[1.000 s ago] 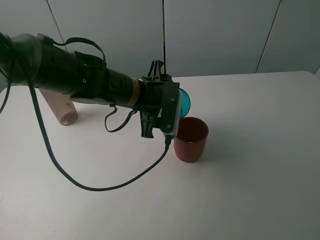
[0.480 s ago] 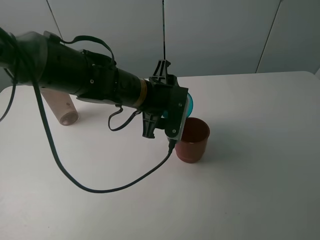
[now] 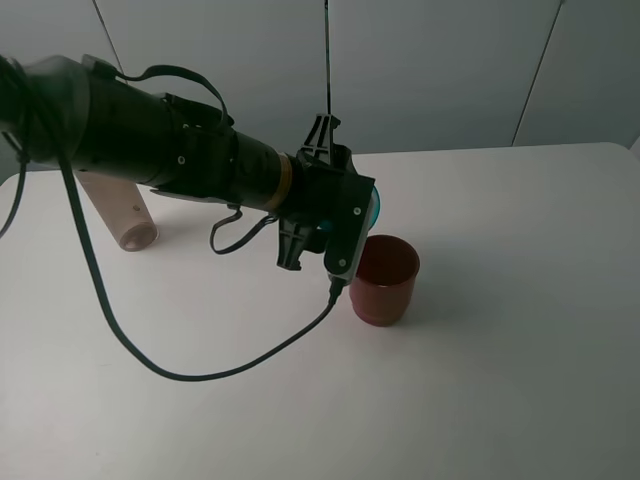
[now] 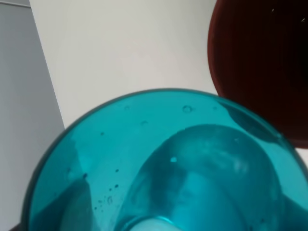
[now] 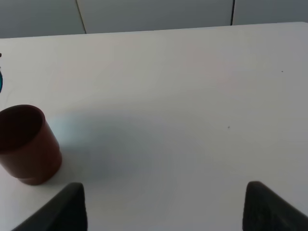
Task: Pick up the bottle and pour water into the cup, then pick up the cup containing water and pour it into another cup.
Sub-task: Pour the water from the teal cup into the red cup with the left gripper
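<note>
Left tool (image 3: 358, 212) has rolled further over in the last second; less teal shows. Wide opaque dark-red plastic cup (image 3: 385, 280) stands on white tabletop (image 3: 500, 380); just above its far rim the small translucent teal plastic tumbler (image 4: 168, 159), clamped in that tool, tilts toward it.

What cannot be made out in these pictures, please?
Left jaws: hidden by the teal cup, left wrist view.
Teal cup: mostly behind the wrist, exterior high view.
Red cup contents: interior too dark, all views.
Right jaws: tips only, cut by frame edge, right wrist view.
</note>
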